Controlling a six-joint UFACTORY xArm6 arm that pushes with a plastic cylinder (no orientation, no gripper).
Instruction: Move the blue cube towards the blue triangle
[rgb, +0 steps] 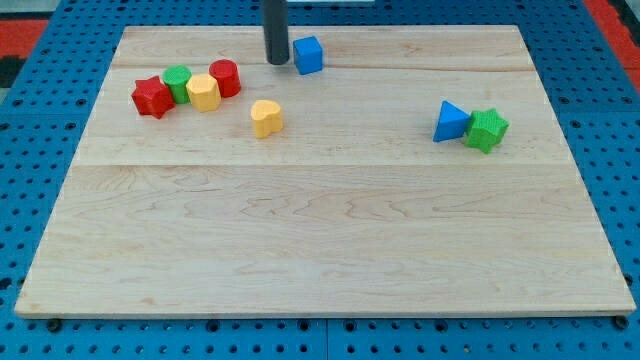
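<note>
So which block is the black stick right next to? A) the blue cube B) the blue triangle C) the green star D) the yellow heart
A: my tip sits just to the view's left of the blue cube near the view's top, while the blue triangle is far off to the view's right.

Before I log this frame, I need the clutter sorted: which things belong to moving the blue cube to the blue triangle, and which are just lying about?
Job:
my tip, just left of the cube
blue cube
blue triangle

Lying about:
green star
yellow heart
red star
green cylinder
yellow hexagon
red cylinder
</note>
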